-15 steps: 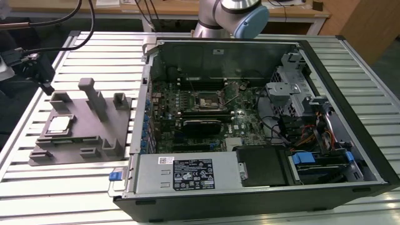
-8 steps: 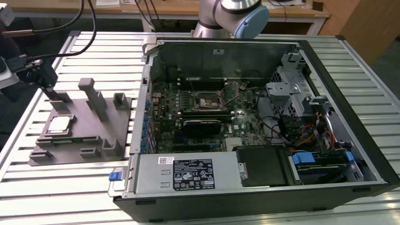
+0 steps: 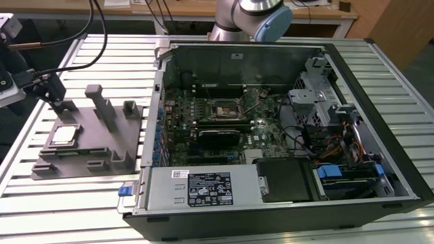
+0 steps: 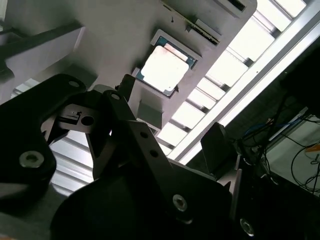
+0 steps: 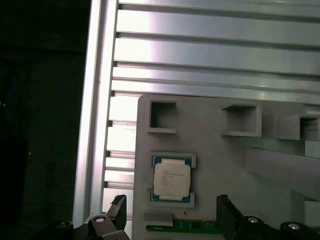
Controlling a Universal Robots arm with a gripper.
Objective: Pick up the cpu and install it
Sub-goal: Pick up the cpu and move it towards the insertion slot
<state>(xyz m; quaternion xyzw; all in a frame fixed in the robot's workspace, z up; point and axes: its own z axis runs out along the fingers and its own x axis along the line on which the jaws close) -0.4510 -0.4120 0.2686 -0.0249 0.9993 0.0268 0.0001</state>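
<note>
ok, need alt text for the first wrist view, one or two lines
The cpu lies flat in a recess of the grey fixture block, untouched, with the open fingers at the bottom edge of the view. The block rests on a slatted metal table.

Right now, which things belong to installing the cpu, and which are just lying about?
Job: cpu, sitting in the grey fixture; end effector, open, near it; motherboard socket inside the computer case.
Lying about: power supply, drive cables, upright fixture posts.
</note>
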